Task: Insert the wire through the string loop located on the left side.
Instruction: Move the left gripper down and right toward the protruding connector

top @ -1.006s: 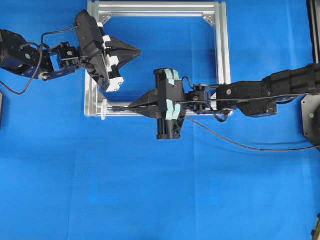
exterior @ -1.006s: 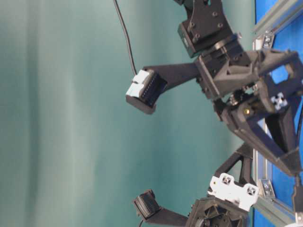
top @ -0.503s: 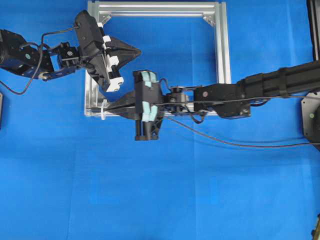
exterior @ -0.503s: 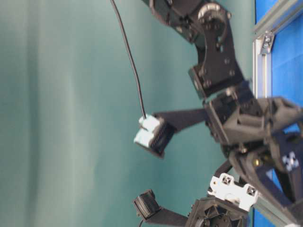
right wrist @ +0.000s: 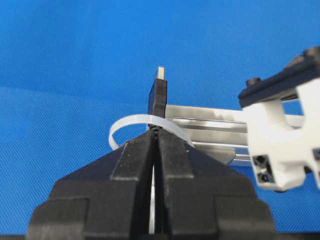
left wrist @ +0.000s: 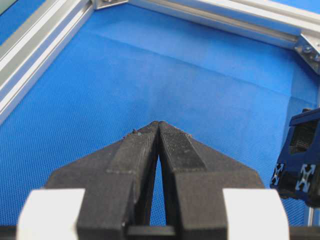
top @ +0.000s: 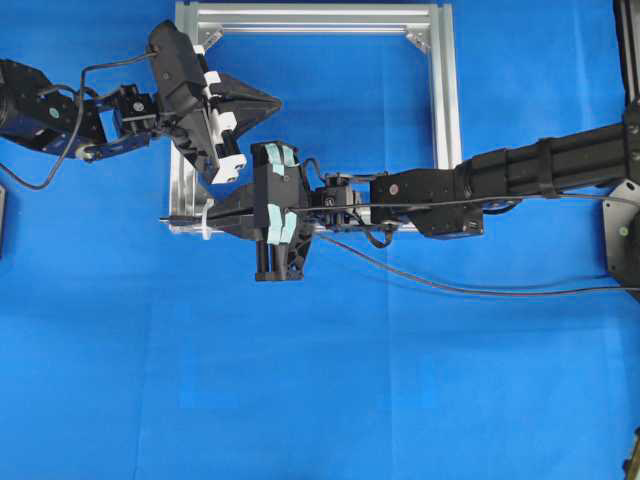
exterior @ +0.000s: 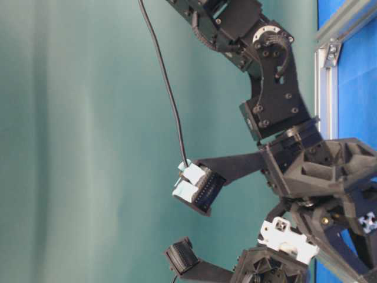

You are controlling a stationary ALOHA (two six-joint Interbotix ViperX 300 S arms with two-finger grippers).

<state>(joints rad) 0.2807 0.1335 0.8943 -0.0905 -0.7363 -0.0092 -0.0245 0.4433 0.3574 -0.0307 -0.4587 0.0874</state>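
My right gripper (top: 214, 215) is shut on the wire (top: 450, 288) just behind its plug. It has reached across to the near-left corner of the silver frame (top: 446, 110). In the right wrist view the black plug (right wrist: 158, 94) with its pale metal tip stands past the fingertips (right wrist: 172, 145) and passes through the white string loop (right wrist: 118, 131). From overhead the plug's tip (top: 170, 218) pokes out left of the string loop (top: 207, 222). My left gripper (top: 277, 100) hovers over the frame's left part, shut on nothing (left wrist: 159, 124).
The wire trails right across the blue cloth towards the table's right edge. A block of the left gripper (right wrist: 274, 135) hangs close beside the right fingers. The right gripper's body (left wrist: 302, 156) shows at the edge of the left wrist view. The right arm (exterior: 277, 106) leans low over the frame.
My right gripper has slid left along the frame's near bar with the wire. The plug, earlier short of the loop, now sticks out beyond it. The left gripper has stayed put.
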